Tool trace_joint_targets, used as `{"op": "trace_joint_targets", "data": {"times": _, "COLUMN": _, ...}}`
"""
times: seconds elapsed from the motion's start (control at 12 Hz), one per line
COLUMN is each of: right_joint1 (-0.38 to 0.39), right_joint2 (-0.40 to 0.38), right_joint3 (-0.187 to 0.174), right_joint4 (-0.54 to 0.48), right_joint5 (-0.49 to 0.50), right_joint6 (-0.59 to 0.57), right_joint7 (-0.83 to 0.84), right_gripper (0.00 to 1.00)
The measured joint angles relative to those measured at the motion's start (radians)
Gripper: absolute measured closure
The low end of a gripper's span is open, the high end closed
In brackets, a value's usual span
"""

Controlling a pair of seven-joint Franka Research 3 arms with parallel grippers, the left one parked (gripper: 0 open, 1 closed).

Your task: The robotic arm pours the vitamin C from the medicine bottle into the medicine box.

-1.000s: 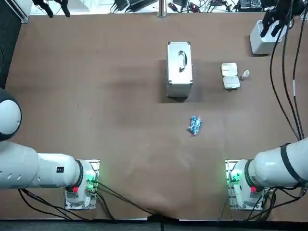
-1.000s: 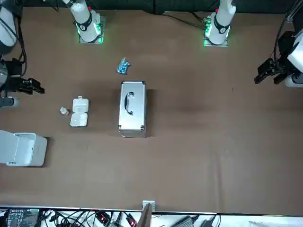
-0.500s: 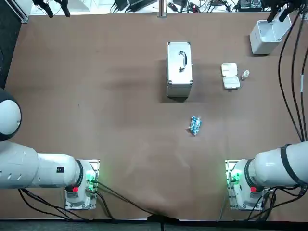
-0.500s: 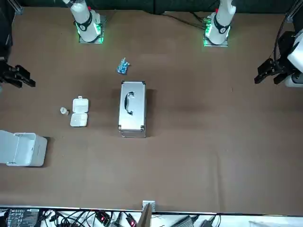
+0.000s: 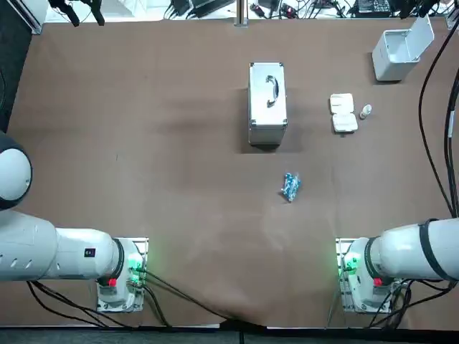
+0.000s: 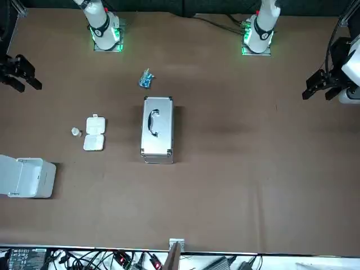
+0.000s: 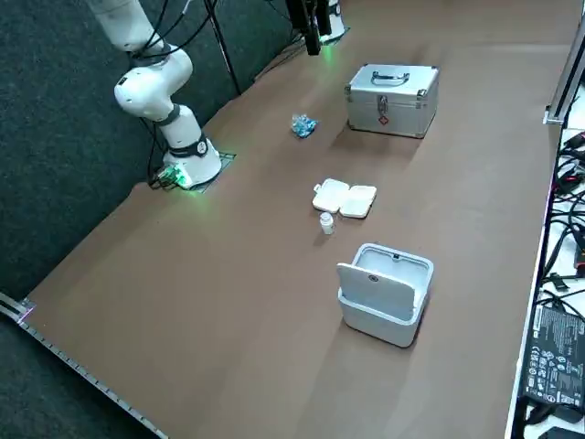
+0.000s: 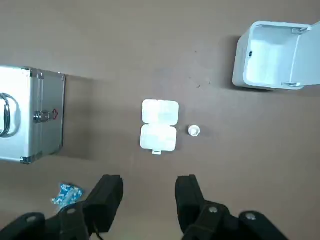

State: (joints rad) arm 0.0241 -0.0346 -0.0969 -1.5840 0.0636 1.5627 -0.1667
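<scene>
Moved since a second before was the right gripper (image 8: pixel 148 189). In the top view it had been seen over the bin (image 5: pixel 400 51), and it was now drawn off to that picture's edge at 1 o'clock, so the bin was left uncovered. Nothing else on the table (image 5: pixel 143 143) was shifted.

The right gripper was held well above the table, pointed straight down, with its fingers (image 8: pixel 107 197) spread apart and nothing gripped between them.

From left to right in the top view, the things were laid out as follows. The case (image 5: pixel 267 102) was set past the table's middle toward 12 o'clock, shut, with its handle on top. The packet (image 5: pixel 290 186), blue, was found at 5 o'clock from the case and well apart from it. The box (image 5: pixel 343 113) was placed at 3 o'clock from the case, opened flat, with both white halves showing; what it held could not be made out. The bottle (image 5: pixel 366 110) was stood upright just beside the box at its 3 o'clock, with a narrow gap between them, and it was not touched by the right gripper. The bin was set at 1 o'clock from the bottle, near the table's far right corner, with its lid raised.
</scene>
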Motion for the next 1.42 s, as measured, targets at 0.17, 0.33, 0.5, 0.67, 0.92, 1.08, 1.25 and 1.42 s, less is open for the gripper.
{"op": "trace_joint_targets", "data": {"times": 0.17, "right_joint1": 0.012, "right_joint2": -0.003, "right_joint3": -0.004, "right_joint4": 0.0, "right_joint5": 0.0, "right_joint6": -0.03, "right_joint7": 0.0, "right_gripper": 0.33}}
{"op": "trace_joint_targets", "data": {"times": 0.33, "right_joint1": 0.021, "right_joint2": -0.004, "right_joint3": -0.007, "right_joint4": 0.0, "right_joint5": -0.001, "right_joint6": -0.04, "right_joint7": 0.0, "right_gripper": 0.33}}
{"op": "trace_joint_targets", "data": {"times": 0.5, "right_joint1": 0.03, "right_joint2": -0.004, "right_joint3": -0.007, "right_joint4": -0.006, "right_joint5": -0.014, "right_joint6": -0.033, "right_joint7": 0.002, "right_gripper": 0.33}}
{"op": "trace_joint_targets", "data": {"times": 0.67, "right_joint1": 0.031, "right_joint2": -0.003, "right_joint3": -0.008, "right_joint4": -0.014, "right_joint5": -0.02, "right_joint6": -0.02, "right_joint7": 0.003, "right_gripper": 0.33}}
{"op": "trace_joint_targets", "data": {"times": 0.92, "right_joint1": 0.031, "right_joint2": -0.003, "right_joint3": -0.014, "right_joint4": -0.015, "right_joint5": -0.023, "right_joint6": -0.012, "right_joint7": 0.004, "right_gripper": 0.33}}
{"op": "trace_joint_targets", "data": {"times": 1.08, "right_joint1": 0.031, "right_joint2": -0.003, "right_joint3": -0.017, "right_joint4": -0.015, "right_joint5": -0.025, "right_joint6": -0.001, "right_joint7": 0.004, "right_gripper": 0.33}}
{"op": "trace_joint_targets", "data": {"times": 1.25, "right_joint1": 0.03, "right_joint2": -0.003, "right_joint3": -0.019, "right_joint4": -0.015, "right_joint5": -0.03, "right_joint6": 0.012, "right_joint7": 0.004, "right_gripper": 0.33}}
{"op": "trace_joint_targets", "data": {"times": 1.42, "right_joint1": 0.03, "right_joint2": -0.002, "right_joint3": -0.02, "right_joint4": -0.015, "right_joint5": -0.03, "right_joint6": 0.023, "right_joint7": 0.005, "right_gripper": 0.33}}
